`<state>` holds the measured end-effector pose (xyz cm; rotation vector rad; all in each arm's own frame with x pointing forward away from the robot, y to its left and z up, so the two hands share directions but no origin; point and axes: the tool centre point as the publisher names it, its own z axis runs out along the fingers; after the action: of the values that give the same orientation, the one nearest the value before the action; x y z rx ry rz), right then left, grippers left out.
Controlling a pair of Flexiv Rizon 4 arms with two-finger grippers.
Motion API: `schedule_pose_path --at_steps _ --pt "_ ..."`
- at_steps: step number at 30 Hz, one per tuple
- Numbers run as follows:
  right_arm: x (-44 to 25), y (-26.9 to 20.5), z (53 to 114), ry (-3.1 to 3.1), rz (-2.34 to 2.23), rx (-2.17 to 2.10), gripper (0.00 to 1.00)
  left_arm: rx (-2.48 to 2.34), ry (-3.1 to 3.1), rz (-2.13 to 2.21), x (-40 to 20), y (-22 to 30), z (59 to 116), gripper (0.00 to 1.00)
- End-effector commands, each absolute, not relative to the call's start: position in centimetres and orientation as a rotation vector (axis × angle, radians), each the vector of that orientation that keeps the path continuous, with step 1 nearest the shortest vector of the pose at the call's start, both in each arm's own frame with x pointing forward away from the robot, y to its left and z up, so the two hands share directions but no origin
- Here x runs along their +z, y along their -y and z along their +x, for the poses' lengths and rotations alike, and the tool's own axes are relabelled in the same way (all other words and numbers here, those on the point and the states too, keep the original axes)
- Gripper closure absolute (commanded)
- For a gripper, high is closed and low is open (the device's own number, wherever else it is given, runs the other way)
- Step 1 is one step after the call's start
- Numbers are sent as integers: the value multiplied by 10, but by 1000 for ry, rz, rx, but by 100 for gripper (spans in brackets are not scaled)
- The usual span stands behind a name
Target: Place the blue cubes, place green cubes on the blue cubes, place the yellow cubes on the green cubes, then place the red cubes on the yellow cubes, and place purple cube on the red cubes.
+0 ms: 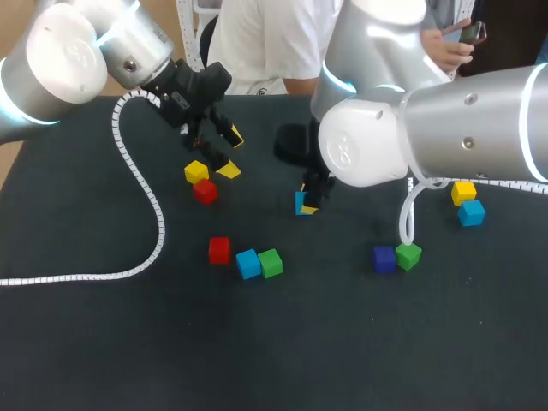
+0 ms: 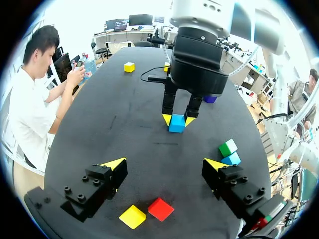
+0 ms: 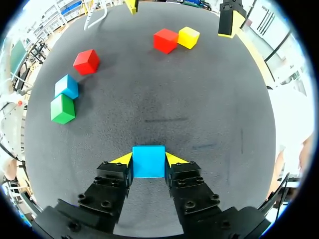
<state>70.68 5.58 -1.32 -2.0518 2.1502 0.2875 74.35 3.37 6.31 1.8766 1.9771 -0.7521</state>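
Observation:
My right gripper [image 3: 148, 160] is shut on a blue cube [image 3: 148, 161], one yellow tip on each side, low over the middle of the table [image 1: 304, 204]. The left wrist view shows that same blue cube [image 2: 177, 123] between the right gripper's tips, ahead of my own gripper. My left gripper [image 2: 164, 167] hangs open and empty above a yellow cube [image 2: 132, 216] and a red cube [image 2: 160, 208], which touch each other [image 1: 196, 170] [image 1: 205, 191]. Another red cube [image 1: 219, 250] lies beside a blue cube [image 1: 248, 263] and green cube [image 1: 271, 263].
A purple cube [image 1: 384, 258] and a green cube [image 1: 408, 255] sit together right of centre. Near the right edge lie a yellow cube [image 1: 464, 192] and a blue cube [image 1: 471, 212]. A white coiled cable [image 1: 145, 197] trails over the table's left side.

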Motion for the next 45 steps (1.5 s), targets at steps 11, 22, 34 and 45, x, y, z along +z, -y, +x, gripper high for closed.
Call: schedule_pose_path --at_steps 11,22,34,45 --pt "-13 -54 706 -2151 -2047 287 100 -758 -1976 1884 63 -34 747 0" --pt "-12 -54 707 -2153 -2048 290 55 -758 -1976 1884 63 -34 747 0" --pt "-4 -48 711 -2162 -2000 301 0 -758 -1976 1884 63 -34 747 0" --pt "24 -17 714 -1992 -1896 525 0 -758 -1976 1884 63 -34 747 0"
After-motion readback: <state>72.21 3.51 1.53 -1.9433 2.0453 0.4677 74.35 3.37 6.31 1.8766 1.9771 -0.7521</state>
